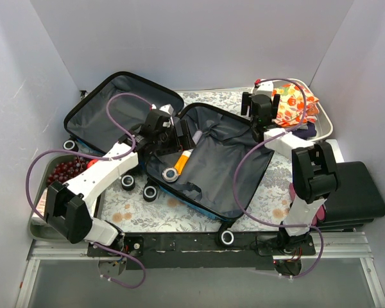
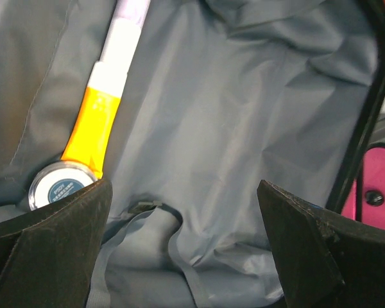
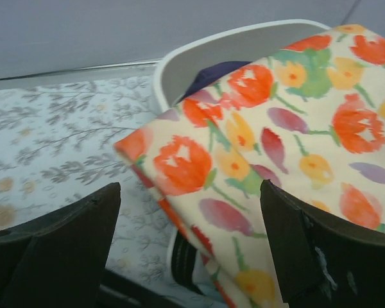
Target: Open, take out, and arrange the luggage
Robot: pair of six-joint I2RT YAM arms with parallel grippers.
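Note:
The luggage (image 1: 115, 115) is a blue hard-shell suitcase lying open, its two grey-lined halves side by side. The right half (image 1: 228, 167) holds an orange-and-white tube (image 1: 183, 160) and a round tin (image 1: 172, 174). My left gripper (image 1: 178, 133) is open and empty, well above this half's lining. In the left wrist view the left gripper (image 2: 184, 192) frames a loose grey strap (image 2: 173, 234), with the tube (image 2: 106, 109) and tin (image 2: 56, 186) to its left. My right gripper (image 1: 262, 101) is open and empty beside a folded floral cloth (image 1: 295, 104). In the right wrist view the right gripper (image 3: 190, 192) hovers over the cloth's corner (image 3: 263, 147).
The floral cloth lies on a white tub (image 1: 326, 125), whose rim (image 3: 231, 45) shows in the right wrist view. A flat black case (image 1: 356, 189) lies at the right. A grey tray (image 1: 42, 221) with red items stands at the left. A flowered mat (image 1: 141, 208) covers the table.

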